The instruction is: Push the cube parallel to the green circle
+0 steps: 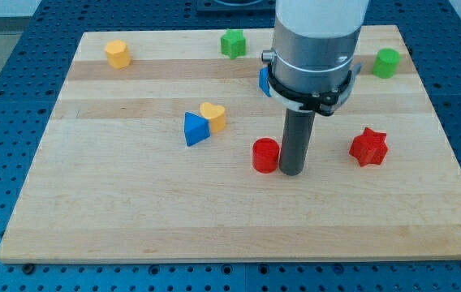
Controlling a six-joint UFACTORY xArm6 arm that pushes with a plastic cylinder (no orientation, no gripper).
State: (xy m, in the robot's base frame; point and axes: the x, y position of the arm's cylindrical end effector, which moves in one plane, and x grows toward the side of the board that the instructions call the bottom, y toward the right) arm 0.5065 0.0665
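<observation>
Starting at the view's left, we have a yellow block (118, 53) sitting near the bench's (133, 219) top corner, well apart from everything else. Moving along, a blue triangular block (195, 129) and a yellow heart block (213, 116) are touching, mid-bench. Up at the top edge there's a green star block (232, 43). Now the action: a red cylinder (265, 156) stands just beside my tip (291, 173), which is planted on its right, close enough that we can't tell if they touch. Behind the arm's housing a blue block (264, 82) peeks out, mostly hidden; we judge that's the cube. Further right, a red star block (368, 147), and the green circle (386, 62) at the top. No fingers here to report, only the rod. By our reading the cube's push is not finished: it sits lower than the circle, and my tip isn't on it.
</observation>
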